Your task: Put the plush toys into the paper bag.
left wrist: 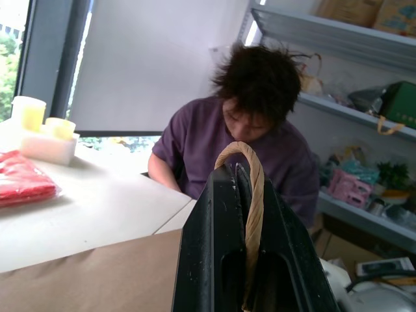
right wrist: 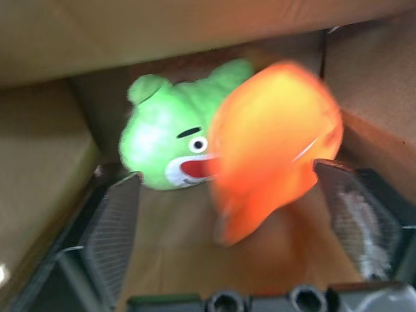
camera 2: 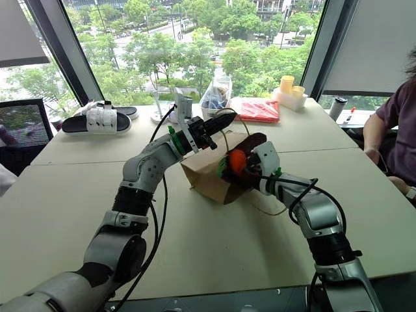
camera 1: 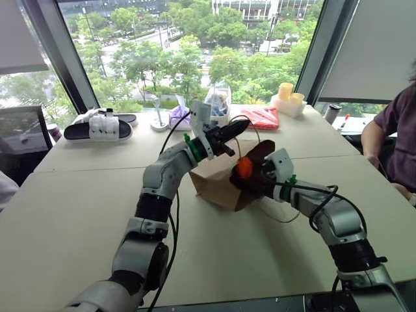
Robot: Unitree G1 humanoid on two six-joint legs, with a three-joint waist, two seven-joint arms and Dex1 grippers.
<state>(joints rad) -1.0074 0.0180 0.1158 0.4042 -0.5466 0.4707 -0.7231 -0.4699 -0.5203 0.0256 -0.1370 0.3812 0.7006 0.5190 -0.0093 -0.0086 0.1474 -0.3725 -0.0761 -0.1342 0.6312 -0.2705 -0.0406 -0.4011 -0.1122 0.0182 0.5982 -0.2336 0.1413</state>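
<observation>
Orange toy at the mouth of the paper bag, green toy already inside.

We see the paper bag [camera 1: 218,182] lying on its side on the tabletop [camera 1: 78,214], its mouth turned toward the right end effector [camera 1: 250,174]. The left end effector [camera 1: 235,132] is clamped shut on one cord handle [left wrist: 250,188] of the bag, holding it up above the opening. The right end effector [right wrist: 237,234] has its fingers spread wide, and the orange toy [right wrist: 276,146] sits between them without either finger pressing it (it is blurred in the wrist view). The green toy [right wrist: 172,140] lies deeper in the bag, just beside the orange one. A person [left wrist: 244,140] in a purple top sits at the right tabletop edge.
</observation>
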